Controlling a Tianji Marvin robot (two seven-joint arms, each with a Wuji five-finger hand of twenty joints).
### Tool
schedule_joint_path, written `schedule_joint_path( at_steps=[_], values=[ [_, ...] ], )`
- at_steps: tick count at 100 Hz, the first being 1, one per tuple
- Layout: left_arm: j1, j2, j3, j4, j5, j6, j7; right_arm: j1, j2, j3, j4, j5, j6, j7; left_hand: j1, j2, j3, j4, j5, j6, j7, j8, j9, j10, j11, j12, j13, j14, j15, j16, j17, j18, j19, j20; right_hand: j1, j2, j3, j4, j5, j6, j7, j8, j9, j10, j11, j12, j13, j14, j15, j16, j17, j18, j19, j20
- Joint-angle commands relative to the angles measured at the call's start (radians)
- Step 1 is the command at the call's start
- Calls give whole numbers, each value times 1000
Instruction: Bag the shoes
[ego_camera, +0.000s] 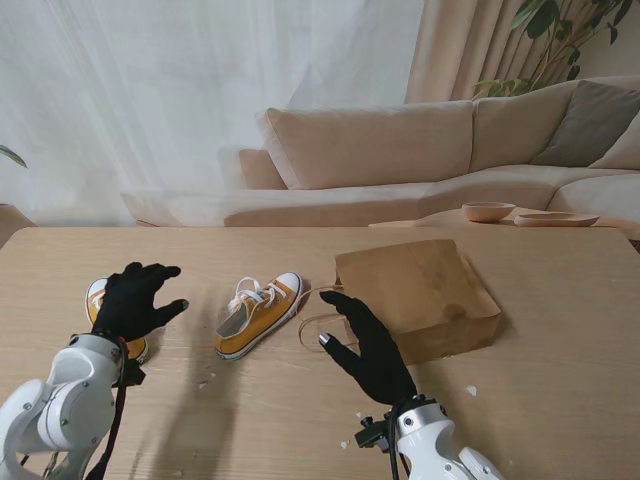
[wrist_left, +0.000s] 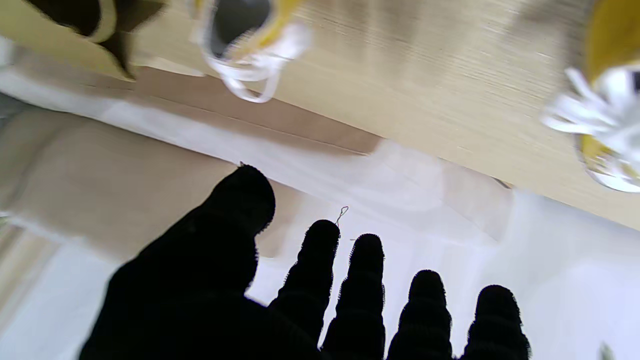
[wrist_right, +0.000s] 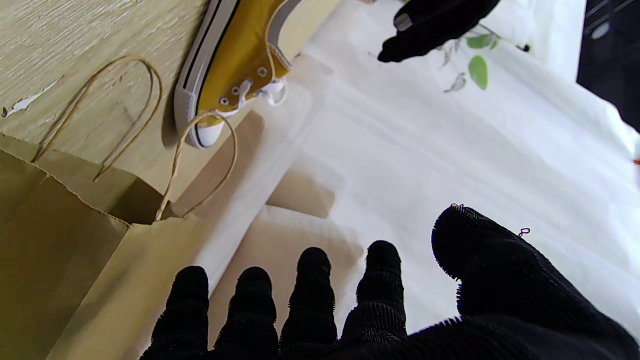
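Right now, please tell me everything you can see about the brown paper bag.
The paper bag is plain brown kraft paper, lying on its side on the wooden table, right of the middle shoe. Its mouth faces that shoe and gapes slightly, edge serrated. Two thin twine handles lie looped on the table. The right hand hovers open beside the mouth; contact is not visible.

The pale wood-grain surface (ego_camera: 560, 400) carries a brown paper bag (ego_camera: 420, 295) lying on its side at about three o'clock from centre, its twine handles (ego_camera: 312, 325) trailing at nine o'clock from it. Just beside them rests a yellow sneaker (ego_camera: 258, 314) with white laces. A second yellow sneaker (ego_camera: 100, 300) sits well apart at nine o'clock, partly hidden. Small pale scraps (ego_camera: 471, 390) dot the wood at five o'clock.
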Motion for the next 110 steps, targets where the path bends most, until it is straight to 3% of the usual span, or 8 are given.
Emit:
schedule_joint_path(
  at_steps=[1,13,25,32,76,85,99,110],
  values=[
    [-20,8,-14,15,-16,36,-24,-13,-10,-5,-10,-2,0,7,-17,-15,22,-9,-2,18,12,17,-21,-7,20,15,-23,-10,2,15,-14,-3,21,26,0,20,-24,-30,-4,5,-21,19,-15,-25,18,8,-15,-31,3,0,0,-27,-18,-13],
    [-55,8,-4,71,63,93,8,-16,-11,-6,-14,-5,1,1,-29,-9,16,-8,2,20,17,31,10,6,42,33,14,18,20,42,-22,7,51,90,-1,20,-25,-30,-4,5,-21,20,-15,-25,22,9,-14,-31,7,0,1,-26,-17,-13],
    [-71,5,-5,111,72,124,38,-16,-11,-5,-15,-3,3,0,-31,-7,18,-7,-2,20,17,33,46,27,70,63,68,59,33,106,-47,27,122,281,1,19,-24,-30,-3,4,-20,21,-16,-25,25,11,-14,-31,9,-1,2,-25,-16,-13],
    [-78,3,-4,136,87,145,59,-15,-11,-6,-15,-2,3,3,-38,-15,31,-7,-11,17,18,32,51,31,70,64,87,74,39,125,-37,41,130,333,0,20,-25,-30,-2,4,-20,21,-17,-24,26,11,-13,-31,10,-1,3,-24,-15,-13],
    [-115,18,-28,240,188,283,15,-13,-11,-9,-15,0,4,3,-54,16,-25,-3,-125,-15,13,34,-29,-23,49,48,72,44,28,121,-22,30,117,364,0,20,-24,-30,-3,7,-20,24,-17,-22,28,11,-14,-28,15,-1,4,-23,-12,-11],
    [-113,18,-33,252,191,290,17,-10,-12,-11,-13,2,5,2,-54,17,-36,0,-123,-4,16,36,8,-3,67,54,90,54,35,123,-14,33,117,367,0,20,-24,-31,-2,7,-20,25,-17,-22,29,11,-14,-28,15,-2,4,-23,-11,-11],
    [-98,21,-37,253,207,309,2,-9,-11,-11,-12,2,4,5,-76,23,-58,1,-70,79,28,36,126,61,102,67,180,108,61,140,37,83,127,376,1,19,-24,-30,-2,7,-20,25,-17,-21,28,11,-14,-27,16,-2,4,-21,-11,-11],
    [-93,17,-39,261,187,309,21,-8,-12,-12,-12,2,4,3,-102,25,-75,-3,-42,115,35,36,142,73,101,66,189,115,60,147,39,89,124,378,1,19,-24,-31,-1,8,-20,26,-17,-20,30,11,-13,-27,17,-2,4,-22,-10,-11]
  ],
)
